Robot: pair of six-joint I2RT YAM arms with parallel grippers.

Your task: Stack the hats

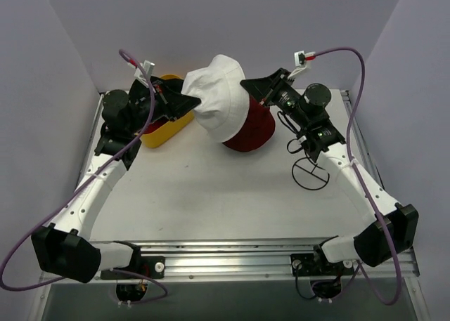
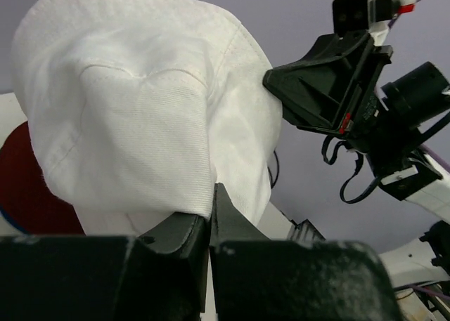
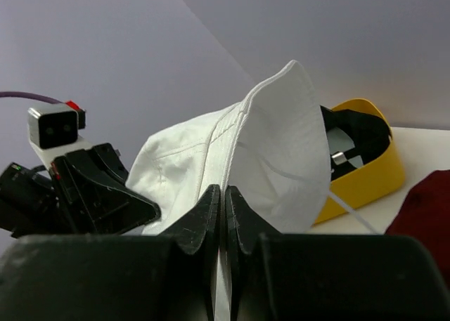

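The white bucket hat (image 2: 140, 124) is matt woven cloth (stitched seams), the yellow basket (image 3: 365, 182) smooth plastic

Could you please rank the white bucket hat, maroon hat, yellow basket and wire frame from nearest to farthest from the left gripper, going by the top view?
1. white bucket hat: pinched in the left gripper fingers.
2. yellow basket: right beside it, back left.
3. maroon hat: centre, under the white one.
4. wire frame: far right.
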